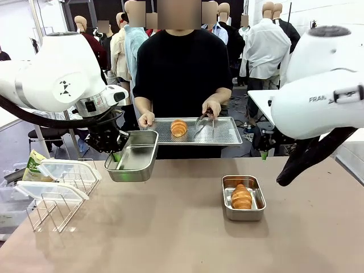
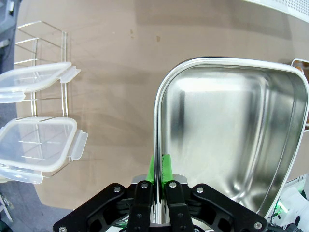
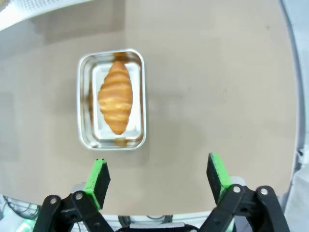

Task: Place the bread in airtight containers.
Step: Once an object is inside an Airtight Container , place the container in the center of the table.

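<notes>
L pincer [image 2: 159, 169] is clamping rim of a shiny steel tub [image 2: 227, 135]. R pincer [image 3: 159, 176] is gaping near a ridged croissant [image 3: 115, 96] lying lengthwise in 2nd tub [image 3: 85, 121].

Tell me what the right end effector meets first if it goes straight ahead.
The right end effector would probably meet the bare table first, just beside the steel container holding a croissant.

The boxed croissant [image 1: 241, 197] and the tray croissant [image 1: 178, 127] are golden-brown with darker ridges. The near tub [image 1: 244, 215], the raised tub [image 1: 128, 172] and the finely dotted tray [image 1: 224, 132] are shiny silver, and the bench is matte tan. The lids [image 1: 65, 169] are translucent with whitish rims; the left claw [image 2: 159, 166] and right claw [image 3: 159, 176] are black with bright green pads.
</notes>
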`<state>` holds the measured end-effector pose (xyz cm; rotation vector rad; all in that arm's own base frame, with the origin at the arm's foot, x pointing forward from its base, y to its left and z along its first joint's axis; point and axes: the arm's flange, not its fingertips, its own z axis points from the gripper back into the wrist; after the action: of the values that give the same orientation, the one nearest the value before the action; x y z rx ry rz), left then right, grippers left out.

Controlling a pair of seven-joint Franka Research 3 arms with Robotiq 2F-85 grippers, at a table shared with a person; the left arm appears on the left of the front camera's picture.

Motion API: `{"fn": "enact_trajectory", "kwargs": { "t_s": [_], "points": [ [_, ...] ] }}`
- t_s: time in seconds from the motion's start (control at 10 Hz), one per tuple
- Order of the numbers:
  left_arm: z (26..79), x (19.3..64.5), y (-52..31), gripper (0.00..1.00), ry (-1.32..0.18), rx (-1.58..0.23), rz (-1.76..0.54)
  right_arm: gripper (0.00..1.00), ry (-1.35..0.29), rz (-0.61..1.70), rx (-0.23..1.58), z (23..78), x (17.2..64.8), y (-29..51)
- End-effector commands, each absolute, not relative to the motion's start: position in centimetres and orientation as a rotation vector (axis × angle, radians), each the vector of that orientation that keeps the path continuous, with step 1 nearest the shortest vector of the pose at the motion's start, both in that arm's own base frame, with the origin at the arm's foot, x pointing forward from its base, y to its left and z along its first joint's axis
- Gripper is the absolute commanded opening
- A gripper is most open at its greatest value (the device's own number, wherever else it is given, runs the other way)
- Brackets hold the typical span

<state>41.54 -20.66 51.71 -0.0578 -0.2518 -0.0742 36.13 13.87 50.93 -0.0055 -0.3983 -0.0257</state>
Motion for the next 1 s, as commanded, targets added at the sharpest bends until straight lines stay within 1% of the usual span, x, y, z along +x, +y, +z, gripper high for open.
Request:
{"fn": "enact_trajectory", "kwargs": {
  "t_s": [0.0, 0.2, 0.3, 0.9],
  "points": [
    [52.07, 41.56, -20.49, 0.00, -0.257, -0.062, -0.072, 1.00, -0.377, -0.025, 0.014, 51.03, 36.20, 14.00],
    [52.07, 41.56, -20.49, 0.00, -0.257, -0.062, -0.072, 1.00, -0.363, -0.036, 0.025, 50.60, 36.57, 13.40],
    [52.07, 41.56, -20.49, 0.00, -0.257, -0.062, -0.072, 1.00, -0.396, -0.028, -0.001, 51.47, 35.73, 13.90],
    [52.07, 41.56, -20.49, 0.00, -0.257, -0.062, -0.072, 1.00, -0.396, -0.028, -0.001, 51.47, 35.73, 13.90]
  ]
}}
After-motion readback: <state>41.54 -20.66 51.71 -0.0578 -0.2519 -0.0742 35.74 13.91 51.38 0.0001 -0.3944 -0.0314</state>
